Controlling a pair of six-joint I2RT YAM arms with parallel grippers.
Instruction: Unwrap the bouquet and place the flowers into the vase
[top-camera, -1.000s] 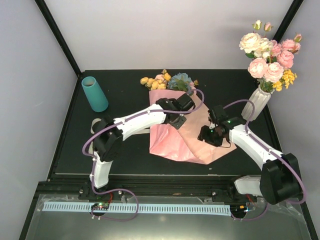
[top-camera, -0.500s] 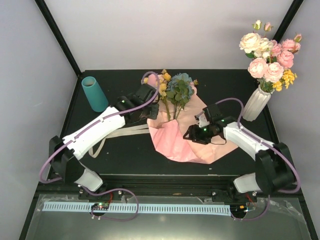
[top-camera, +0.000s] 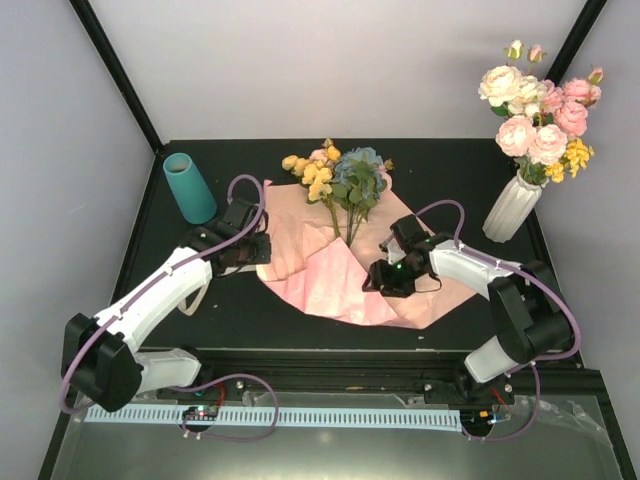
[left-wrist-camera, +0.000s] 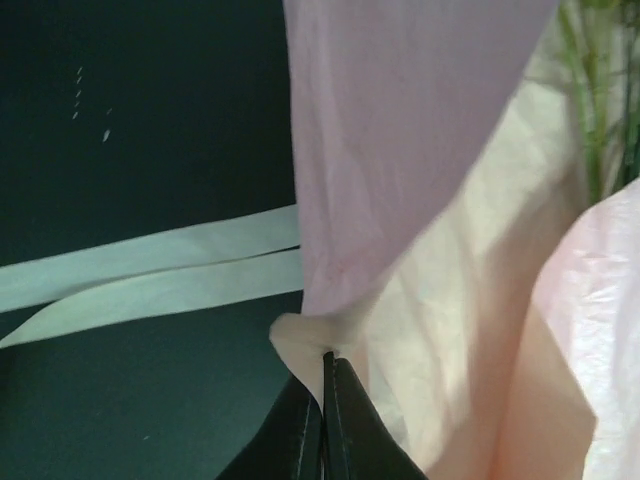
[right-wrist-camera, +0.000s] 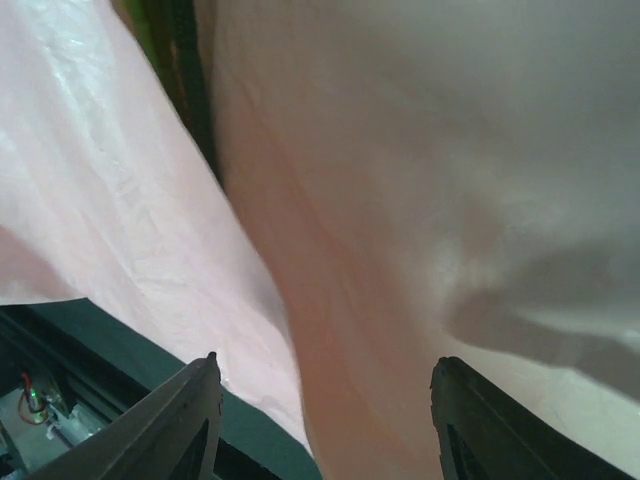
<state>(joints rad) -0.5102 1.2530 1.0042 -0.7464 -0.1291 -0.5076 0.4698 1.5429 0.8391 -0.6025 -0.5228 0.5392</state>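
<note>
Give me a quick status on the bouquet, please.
Left gripper shut on pink paper edge; right gripper open over it. Flowers lie on paper, vase unfilled. Loose ribbon beside paper.

Matte black table (top-camera: 450, 170), dull finish, a few pale flecks seen close up from the left wrist (left-wrist-camera: 90, 100). Boxed in by plain lilac-grey panels: back wall (top-camera: 330, 60), left wall (top-camera: 50, 200), right wall (top-camera: 612, 200). Two black frame posts slanting up from the far corners, left post (top-camera: 115, 72) and right post (top-camera: 575, 40). Black rail (top-camera: 330, 362) along the near table edge. Below it a white slotted strip (top-camera: 330, 416) on a grey metal ledge (top-camera: 120, 455). Soft, even light, only weak shadows, no hard glare.
</note>
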